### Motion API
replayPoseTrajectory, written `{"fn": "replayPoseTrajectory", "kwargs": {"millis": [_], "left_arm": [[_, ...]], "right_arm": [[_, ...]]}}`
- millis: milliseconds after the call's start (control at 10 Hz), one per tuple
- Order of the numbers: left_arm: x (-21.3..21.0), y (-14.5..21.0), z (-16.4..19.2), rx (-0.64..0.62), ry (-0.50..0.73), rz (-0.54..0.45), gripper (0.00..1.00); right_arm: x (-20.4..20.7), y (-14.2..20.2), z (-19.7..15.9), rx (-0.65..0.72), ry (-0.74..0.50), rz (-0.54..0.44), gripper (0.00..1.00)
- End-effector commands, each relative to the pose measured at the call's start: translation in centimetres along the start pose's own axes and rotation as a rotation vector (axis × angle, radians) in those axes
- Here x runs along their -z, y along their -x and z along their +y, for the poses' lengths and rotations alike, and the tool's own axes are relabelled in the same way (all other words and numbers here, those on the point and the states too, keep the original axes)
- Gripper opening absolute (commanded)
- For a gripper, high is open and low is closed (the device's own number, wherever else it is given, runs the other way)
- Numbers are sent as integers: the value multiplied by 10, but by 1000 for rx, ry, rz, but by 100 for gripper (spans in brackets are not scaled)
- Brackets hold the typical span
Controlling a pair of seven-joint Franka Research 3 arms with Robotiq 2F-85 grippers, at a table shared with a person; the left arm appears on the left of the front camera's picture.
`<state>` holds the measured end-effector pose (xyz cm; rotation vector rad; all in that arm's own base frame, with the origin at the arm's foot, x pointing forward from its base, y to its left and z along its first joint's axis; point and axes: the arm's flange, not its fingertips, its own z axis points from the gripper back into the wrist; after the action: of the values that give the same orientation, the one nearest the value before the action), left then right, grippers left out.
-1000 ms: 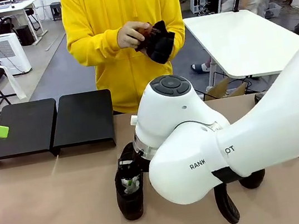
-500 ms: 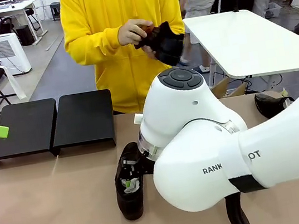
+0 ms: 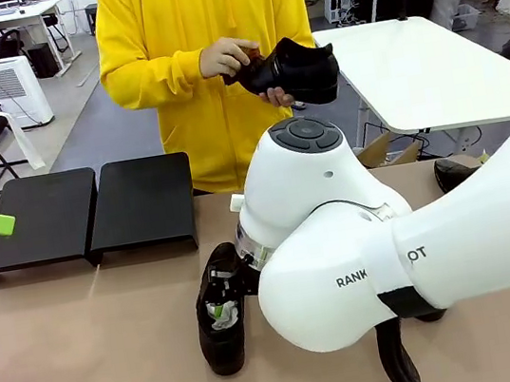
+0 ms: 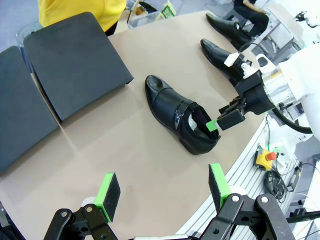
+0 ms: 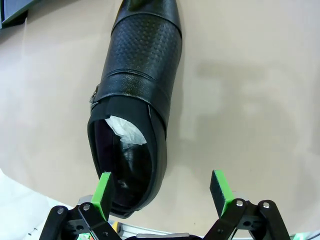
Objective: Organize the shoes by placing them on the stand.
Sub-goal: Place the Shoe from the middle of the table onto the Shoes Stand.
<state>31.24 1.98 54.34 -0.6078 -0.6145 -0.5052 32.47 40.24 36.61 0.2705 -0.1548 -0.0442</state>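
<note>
A glossy black shoe [image 3: 221, 335] stuffed with white paper [image 5: 125, 131] lies on the table in front of the stand. My right gripper [image 5: 161, 192] is open at its heel, with one green pad over the shoe's opening and the other outside its wall. The person holds a second shoe [image 3: 287, 69] in both hands above the table's far edge. Two more shoes [image 4: 222, 57] lie near the right arm's base. The black stand [image 3: 142, 203] sits bare at the far left in two sections. My left gripper [image 4: 162, 186] hangs open and high above the table.
The bulky white right arm [image 3: 362, 261] hides much of the table's near right. One shoe [image 3: 457, 173] peeks out behind it. A white table [image 3: 419, 70] stands behind the person. Bare tabletop [image 3: 87, 351] lies between the stand and the near edge.
The person has turned the held shoe from toe-down to level, side-on to me. My right arm's body shifted slightly; its gripper stays at the shoe's heel.
</note>
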Motion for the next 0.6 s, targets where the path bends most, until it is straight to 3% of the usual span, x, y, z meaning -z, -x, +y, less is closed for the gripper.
{"fn": "replayPoseTrajectory", "kwargs": {"millis": [0,200,300,500], "left_arm": [[1,1,1,13,21,-14,92],[1,1,1,13,21,-14,92],[0,0,0,0,0,0,92],[21,10,-41,-28,36,-66,92]], "right_arm": [[0,-4,5,-5,-11,-14,100],[0,0,0,0,0,0,100],[-31,2,-12,-33,8,-21,100],[-75,3,-59,57,8,-47,100]]}}
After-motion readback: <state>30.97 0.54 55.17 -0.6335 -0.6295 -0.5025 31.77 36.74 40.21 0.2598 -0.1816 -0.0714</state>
